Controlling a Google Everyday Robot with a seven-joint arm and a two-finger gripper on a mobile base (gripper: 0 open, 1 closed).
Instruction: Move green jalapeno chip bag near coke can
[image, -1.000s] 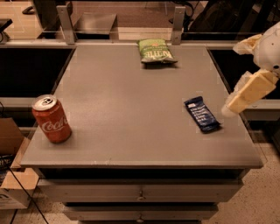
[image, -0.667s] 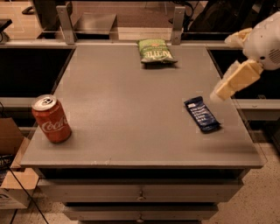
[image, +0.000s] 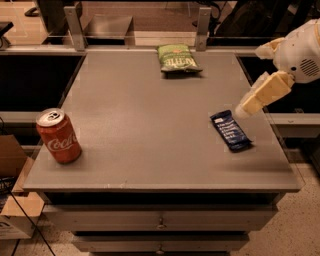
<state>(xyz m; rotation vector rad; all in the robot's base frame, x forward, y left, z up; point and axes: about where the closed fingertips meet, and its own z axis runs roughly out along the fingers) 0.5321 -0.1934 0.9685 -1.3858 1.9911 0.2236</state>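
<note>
The green jalapeno chip bag lies flat at the far middle edge of the grey table. The coke can stands upright near the front left corner, far from the bag. My gripper hangs over the table's right side, just above and right of a dark blue bar wrapper, well to the right and nearer than the bag. Its cream fingers stand apart and hold nothing.
A dark blue flat bar wrapper lies on the right side of the table. Metal posts and a rail run behind the far edge. Drawers sit below the front edge. A cardboard box is on the floor at left.
My gripper has moved toward the far side along the table's right edge. The bag, can and wrapper have not moved.
</note>
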